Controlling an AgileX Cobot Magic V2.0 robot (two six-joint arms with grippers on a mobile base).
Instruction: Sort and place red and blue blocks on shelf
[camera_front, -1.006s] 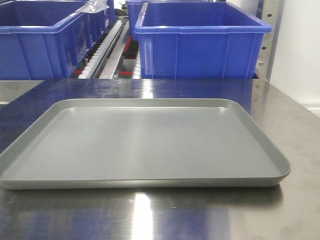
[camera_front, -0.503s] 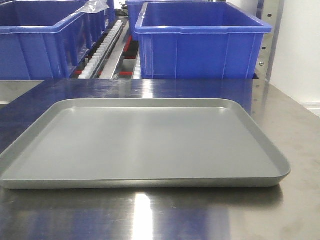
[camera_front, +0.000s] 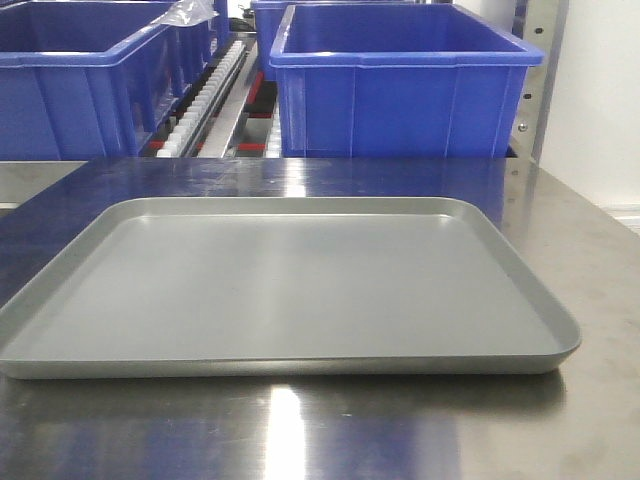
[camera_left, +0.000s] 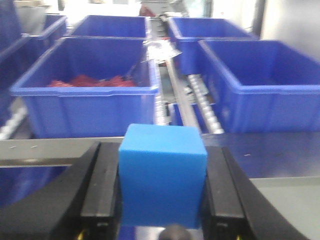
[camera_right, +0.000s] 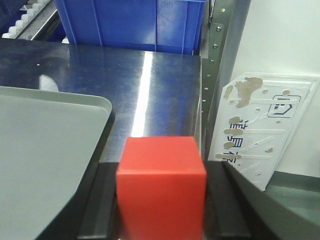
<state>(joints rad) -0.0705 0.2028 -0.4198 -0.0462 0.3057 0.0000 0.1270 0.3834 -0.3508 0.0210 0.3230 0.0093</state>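
Two blocks are held, one per arm: the left claw (camera_left: 162, 192) is clamped on the blue block (camera_left: 162, 170), facing the blue bins (camera_left: 82, 107) on the shelf (camera_left: 201, 101). The right claw (camera_right: 161, 202) is clamped on the red block (camera_right: 161, 182) over the steel bench (camera_right: 150, 85), beside the grey tray (camera_right: 45, 145).

Nothing you did in the last second showed in the front-facing view: no change could be made out on the grey tray (camera_front: 300, 290) or around it. The wrist views had no earlier pictures, so whether the left gripper (camera_left: 161, 192), clamped on the blue block (camera_left: 162, 175), or the right gripper (camera_right: 162, 200), clamped on the red block (camera_right: 161, 185), moved could not be told.
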